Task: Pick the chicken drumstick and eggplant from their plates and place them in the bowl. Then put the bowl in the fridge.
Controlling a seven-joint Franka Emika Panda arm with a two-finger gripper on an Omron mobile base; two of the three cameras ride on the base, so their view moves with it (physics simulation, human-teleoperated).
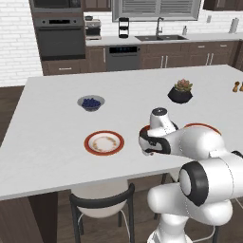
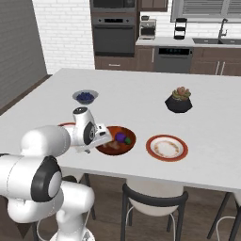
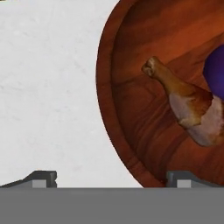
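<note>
The pincer (image 3: 111, 179) is wide open, holding nothing, right over the rim of the shiny red-brown wooden bowl (image 3: 131, 131). Inside lie the golden-brown chicken drumstick (image 3: 188, 103) and the dark-purple eggplant (image 3: 216, 70). A small grey bowl of blue berries (image 2: 85, 97) sits well beyond it on the white surface (image 2: 141, 94).

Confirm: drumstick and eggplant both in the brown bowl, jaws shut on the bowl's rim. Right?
Not quite. The drumstick and eggplant do lie in the brown bowl, but the jaws stand open, one on each side of the rim, gripping nothing. The hand view shows it.
</note>
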